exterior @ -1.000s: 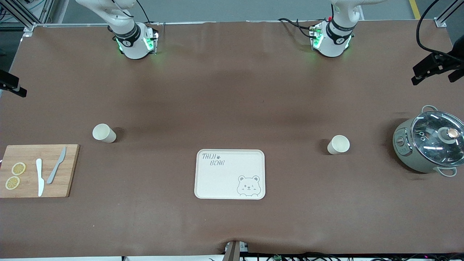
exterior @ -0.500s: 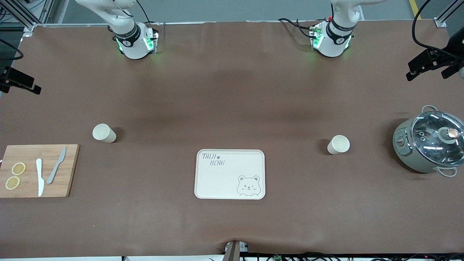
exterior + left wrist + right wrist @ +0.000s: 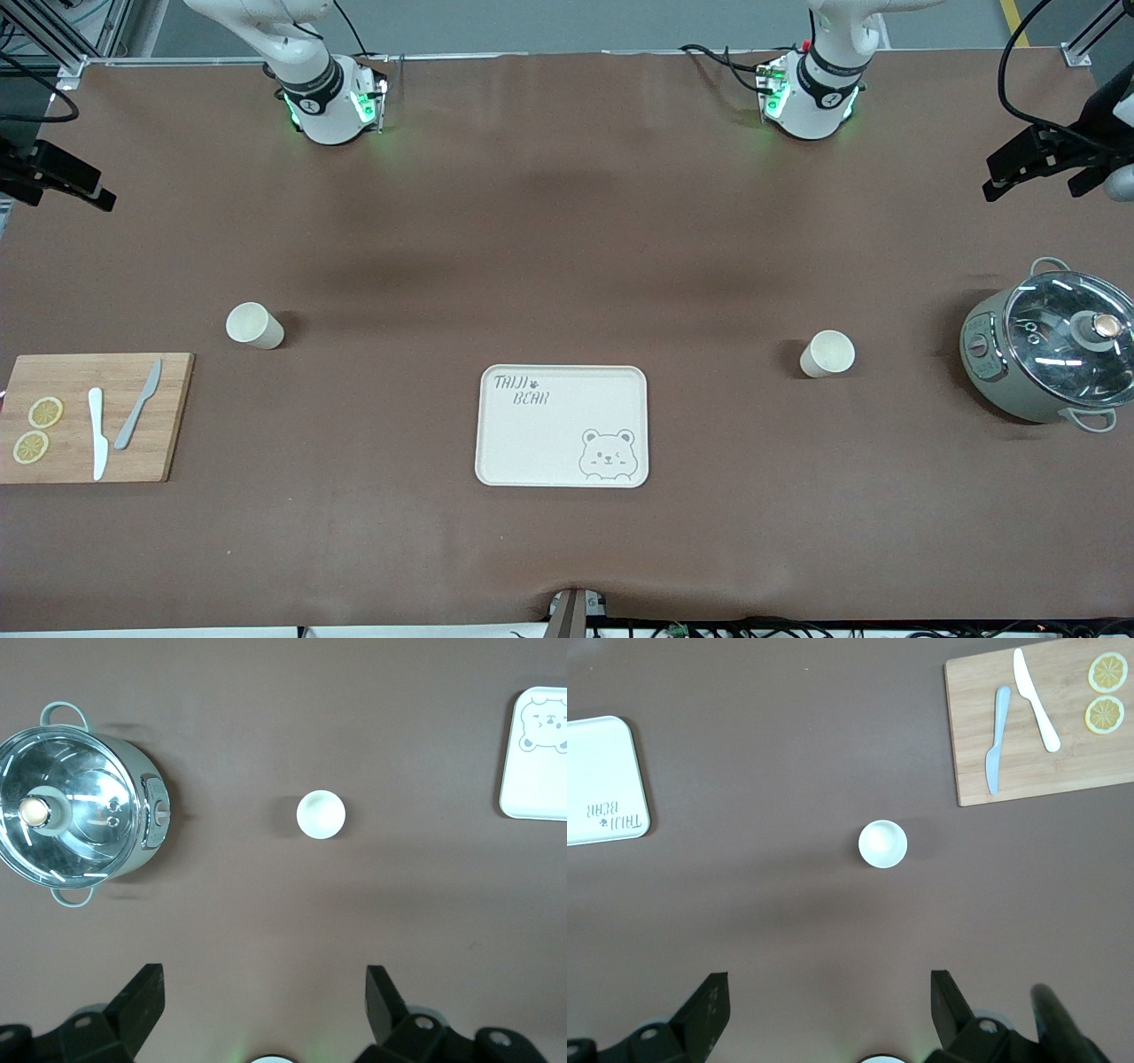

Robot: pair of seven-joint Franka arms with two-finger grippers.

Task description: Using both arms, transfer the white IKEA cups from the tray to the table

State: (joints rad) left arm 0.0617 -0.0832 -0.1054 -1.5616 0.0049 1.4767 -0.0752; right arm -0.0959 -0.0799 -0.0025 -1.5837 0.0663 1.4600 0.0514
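Two white IKEA cups stand upright on the brown table. One cup [image 3: 254, 325] [image 3: 882, 843] is toward the right arm's end, the other cup [image 3: 827, 354] [image 3: 321, 814] toward the left arm's end. The cream bear-printed tray [image 3: 563, 426] lies between them, nearer the front camera, with nothing on it. My right gripper [image 3: 66, 190] [image 3: 828, 976] hangs open, high over the table's edge at its own end. My left gripper [image 3: 1030, 190] [image 3: 264, 973] hangs open, high over the table near the pot. Neither gripper holds anything, and each cup sits well apart from the fingers.
A wooden cutting board [image 3: 93, 416] with two knives and lemon slices lies at the right arm's end. A grey pot with a glass lid [image 3: 1050, 350] stands at the left arm's end. Both arm bases [image 3: 332, 102] are at the table's back edge.
Both grippers have come in from their ends of the table toward the middle, and the right one has also shifted a little toward the arm bases. Cups and tray have not moved.
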